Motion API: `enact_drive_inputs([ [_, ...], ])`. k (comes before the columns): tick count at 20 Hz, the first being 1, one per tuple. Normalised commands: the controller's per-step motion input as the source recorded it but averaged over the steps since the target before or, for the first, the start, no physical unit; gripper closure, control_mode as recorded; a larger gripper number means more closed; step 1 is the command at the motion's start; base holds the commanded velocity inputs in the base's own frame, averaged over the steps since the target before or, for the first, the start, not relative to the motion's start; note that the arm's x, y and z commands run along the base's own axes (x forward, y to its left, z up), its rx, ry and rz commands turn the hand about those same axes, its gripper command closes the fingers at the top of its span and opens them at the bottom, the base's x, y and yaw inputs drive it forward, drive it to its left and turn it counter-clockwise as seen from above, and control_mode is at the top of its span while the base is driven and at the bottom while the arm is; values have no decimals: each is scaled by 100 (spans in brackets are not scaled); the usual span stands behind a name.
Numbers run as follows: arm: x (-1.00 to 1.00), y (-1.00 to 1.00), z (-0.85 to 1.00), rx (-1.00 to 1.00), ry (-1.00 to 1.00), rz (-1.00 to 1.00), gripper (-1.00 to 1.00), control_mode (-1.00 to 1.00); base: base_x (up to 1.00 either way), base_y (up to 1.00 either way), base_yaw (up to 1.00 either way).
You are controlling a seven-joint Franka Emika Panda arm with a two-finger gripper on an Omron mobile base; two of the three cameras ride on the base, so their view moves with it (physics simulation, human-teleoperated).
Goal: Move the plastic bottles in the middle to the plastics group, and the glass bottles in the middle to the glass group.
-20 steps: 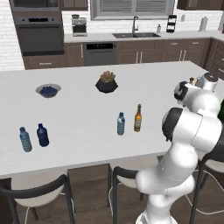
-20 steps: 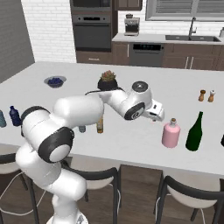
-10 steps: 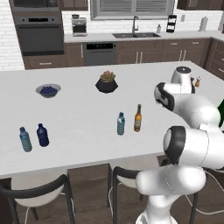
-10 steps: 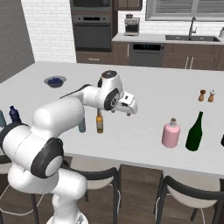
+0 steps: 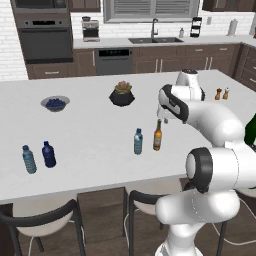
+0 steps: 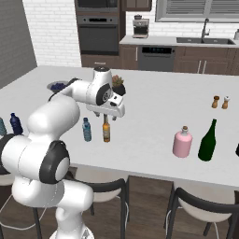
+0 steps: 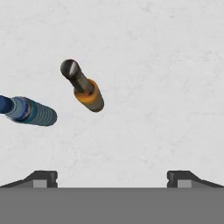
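My gripper (image 6: 110,115) hangs open and empty just above the amber beer bottle (image 6: 106,130), which stands mid-counter. Beside that bottle, on its left, is the pale-blue water bottle (image 6: 87,130). The hand view looks straight down: amber bottle (image 7: 83,87) upper left, water bottle (image 7: 30,111) at the left edge, gripper (image 7: 112,179) with nothing between its tips. The pink bottle (image 6: 182,142) stands next to the tall dark green bottle (image 6: 208,141) on the right. The navy bottle (image 5: 48,154) and teal bottle (image 5: 29,159) stand at the far left. From the left base view the gripper (image 5: 167,116) is over the amber bottle (image 5: 158,136).
A bowl of blueberries (image 5: 55,103) and a potted plant (image 5: 122,94) sit toward the back of the counter. Salt and pepper shakers (image 6: 220,101) stand at the back right. Stools (image 6: 200,210) line the near edge (image 6: 149,170) of the counter.
The arm has swung left across the counter, from near the pink and green bottles to above the amber bottle. The gripper stayed open. No bottle moved.
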Motion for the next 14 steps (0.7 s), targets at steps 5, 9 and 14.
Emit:
enact_drive_inputs([
  [5,47,28,-7,12,0,7,-100,-100,0,0,0],
  [9,38,5,0,0,-8,2,-100,-100,0,0,0],
  [14,31,19,0,-2,1,0,-100,-100,0,0,0],
])
